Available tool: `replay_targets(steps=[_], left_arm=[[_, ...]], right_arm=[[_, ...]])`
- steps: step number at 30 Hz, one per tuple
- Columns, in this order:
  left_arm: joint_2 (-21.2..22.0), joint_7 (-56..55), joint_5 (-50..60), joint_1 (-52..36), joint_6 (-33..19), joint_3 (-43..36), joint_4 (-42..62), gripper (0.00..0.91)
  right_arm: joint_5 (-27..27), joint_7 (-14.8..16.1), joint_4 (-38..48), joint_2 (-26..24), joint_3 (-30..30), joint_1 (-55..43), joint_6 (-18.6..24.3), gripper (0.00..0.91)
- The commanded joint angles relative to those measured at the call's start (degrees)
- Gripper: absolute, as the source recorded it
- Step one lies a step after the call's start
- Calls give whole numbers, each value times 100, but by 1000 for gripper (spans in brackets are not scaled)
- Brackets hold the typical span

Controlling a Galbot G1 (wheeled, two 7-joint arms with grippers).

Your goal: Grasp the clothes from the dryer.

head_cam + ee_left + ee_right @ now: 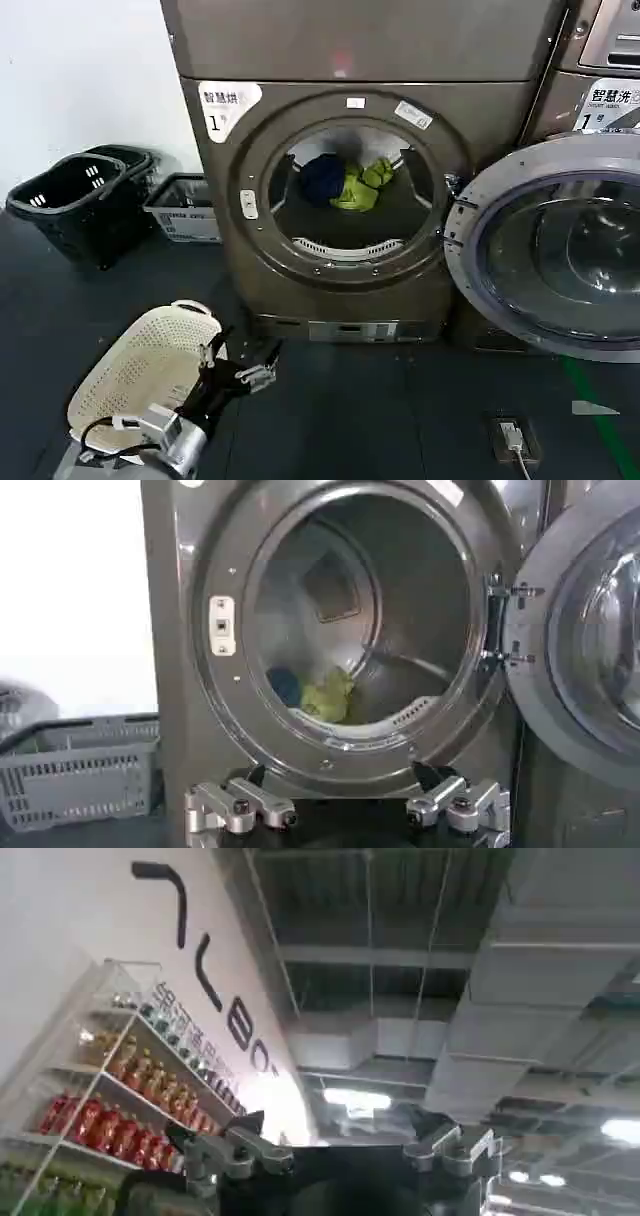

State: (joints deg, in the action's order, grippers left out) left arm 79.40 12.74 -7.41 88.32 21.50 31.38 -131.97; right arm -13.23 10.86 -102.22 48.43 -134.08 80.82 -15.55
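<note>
Fingers (262,803) of my left gripper (240,366) are spread apart, gripping nothing, low before the dryer (350,180). Well beyond them, inside the drum, I see the clothes (347,181). Right gripper (340,1148) points at the ceiling, fingers released.

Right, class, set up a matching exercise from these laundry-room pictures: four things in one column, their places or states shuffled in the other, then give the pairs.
Things:
1. small soft bundle of navy and yellow-green clothes
2. bronze-grey metal front-loading dryer
3. cream perforated plastic basket
4. left hand

Places or states:
A. lying on the dark floor, by the robot's left arm
B. porthole uncovered
C. open, low before the machine, holding nothing
D. inside the drum

Pairs: 1-D, 2-B, 3-A, 4-C
</note>
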Motion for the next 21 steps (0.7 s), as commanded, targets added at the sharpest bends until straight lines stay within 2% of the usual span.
replay_targets(steps=[1,21], left_arm=[[-2,27,23,-8,-12,-1,12,907],[-46,206,148,-18,60,-111,52,907]], right_arm=[[-93,83,91,-17,14,-40,433,907],[-34,168,155,15,-114,-1,539,907]])
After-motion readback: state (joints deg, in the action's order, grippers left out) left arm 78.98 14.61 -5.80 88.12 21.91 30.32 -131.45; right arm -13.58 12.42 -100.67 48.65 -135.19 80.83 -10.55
